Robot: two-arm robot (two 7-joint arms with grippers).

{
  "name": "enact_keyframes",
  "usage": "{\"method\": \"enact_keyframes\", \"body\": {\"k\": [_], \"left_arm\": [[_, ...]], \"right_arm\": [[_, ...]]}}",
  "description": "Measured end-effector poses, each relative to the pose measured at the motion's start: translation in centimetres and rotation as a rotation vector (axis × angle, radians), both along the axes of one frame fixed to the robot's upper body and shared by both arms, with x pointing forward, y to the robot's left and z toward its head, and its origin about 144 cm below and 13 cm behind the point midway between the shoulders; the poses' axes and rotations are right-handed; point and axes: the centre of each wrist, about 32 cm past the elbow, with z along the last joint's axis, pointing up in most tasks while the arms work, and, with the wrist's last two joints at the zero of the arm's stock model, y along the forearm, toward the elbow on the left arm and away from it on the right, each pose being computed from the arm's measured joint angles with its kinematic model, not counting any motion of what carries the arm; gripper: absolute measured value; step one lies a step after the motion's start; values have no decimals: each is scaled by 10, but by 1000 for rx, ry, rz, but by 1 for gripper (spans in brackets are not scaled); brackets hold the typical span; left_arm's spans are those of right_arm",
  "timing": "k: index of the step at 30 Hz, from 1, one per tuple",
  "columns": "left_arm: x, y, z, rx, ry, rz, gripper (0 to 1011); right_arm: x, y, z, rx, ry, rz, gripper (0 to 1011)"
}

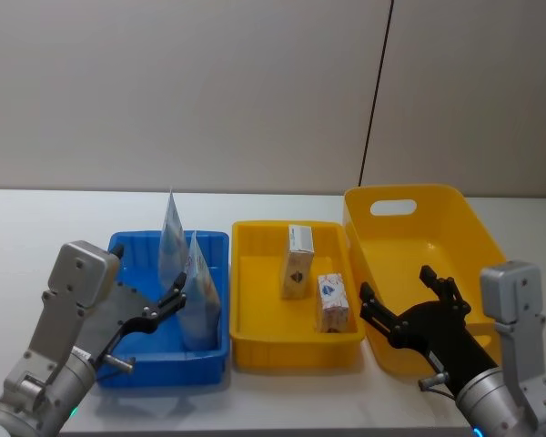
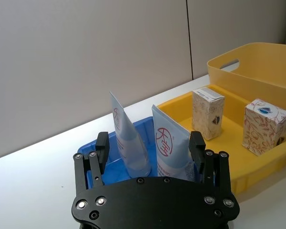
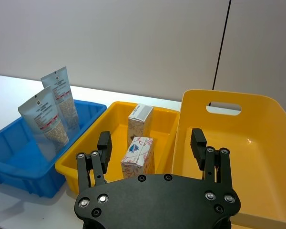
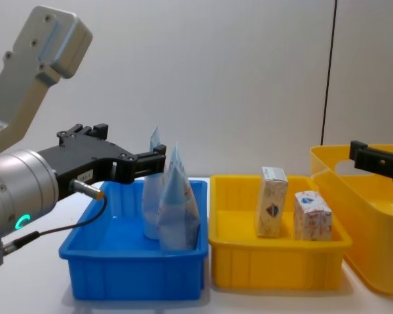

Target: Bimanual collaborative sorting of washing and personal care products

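Observation:
Two pale blue-and-white pouches (image 1: 172, 241) (image 1: 200, 291) stand upright in the blue bin (image 1: 168, 369); they are also in the left wrist view (image 2: 128, 138) (image 2: 170, 148) and the chest view (image 4: 177, 209). Two small cream boxes (image 1: 298, 261) (image 1: 332, 302) stand in the small yellow tray (image 1: 296, 350). My left gripper (image 1: 175, 300) (image 2: 149, 145) (image 4: 158, 160) is open over the blue bin's near-left side, its fingertips near the pouch tops, holding nothing. My right gripper (image 1: 396, 287) (image 3: 151, 142) is open and empty above the near edge of the large yellow bin (image 1: 419, 228).
The three containers sit side by side on a white table (image 1: 36, 228), blue at the left, small yellow tray in the middle, tall handled yellow bin at the right with nothing in it. A plain wall runs behind the table.

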Motion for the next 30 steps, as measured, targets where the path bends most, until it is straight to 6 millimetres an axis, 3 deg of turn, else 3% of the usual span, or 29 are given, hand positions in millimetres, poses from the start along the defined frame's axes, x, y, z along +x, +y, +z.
{"method": "enact_keyframes", "body": {"k": [30], "left_arm": [[0,0,0,0,0,0,1001]], "right_arm": [[0,0,0,0,0,0,1003]]}}
